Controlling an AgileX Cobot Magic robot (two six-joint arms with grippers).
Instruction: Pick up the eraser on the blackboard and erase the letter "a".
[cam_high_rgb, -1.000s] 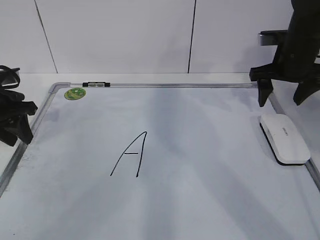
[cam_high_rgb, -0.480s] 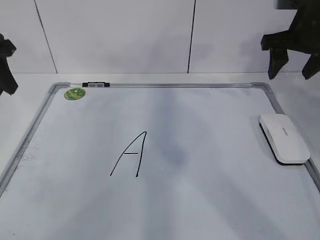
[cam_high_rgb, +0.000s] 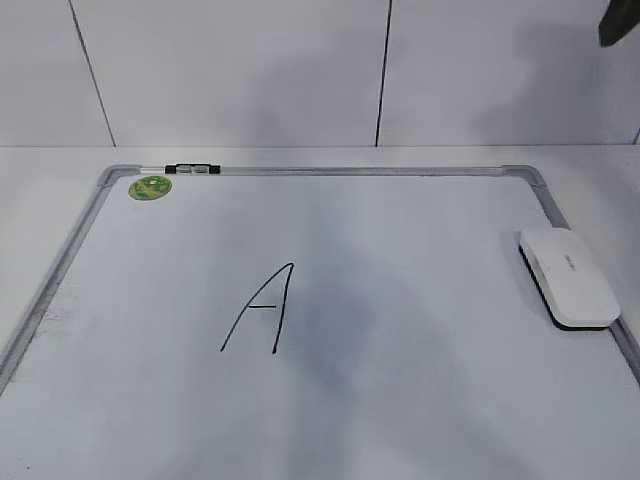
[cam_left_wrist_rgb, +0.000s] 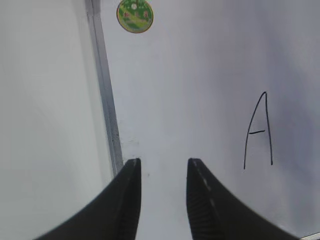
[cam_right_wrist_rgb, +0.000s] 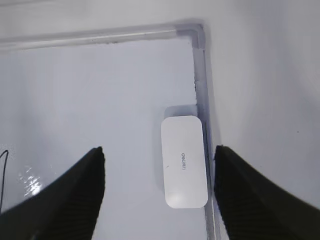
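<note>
Both grippers hang high above the board: the right gripper (cam_right_wrist_rgb: 159, 195) has its 2 black fingers spread wide with nothing between them, and the left gripper (cam_left_wrist_rgb: 164, 200) also holds nothing, its fingers parted by a narrower gap. In the exterior view only a dark tip of the right arm shows at the top right corner.

From the right wrist view, the eraser (cam_right_wrist_rgb: 184, 161) lies flat on the blackboard (cam_right_wrist_rgb: 100, 100), white side up, its long axis running parallel to the board's right frame rail and its right long side just beside that rail. Its far end points toward the rounded top right corner piece, with a stretch of bare board between. To its left the surface is open and unobstructed.

Out in the exterior view, the eraser (cam_high_rgb: 567, 276) sits at the right edge, well apart from the marker-drawn letter "a" (cam_high_rgb: 260, 309), which stands left of the middle with white board all round it. A round green magnet (cam_high_rgb: 150, 187) sits in the far left corner, beside a small black clip (cam_high_rgb: 192, 169) on the top rail.
</note>
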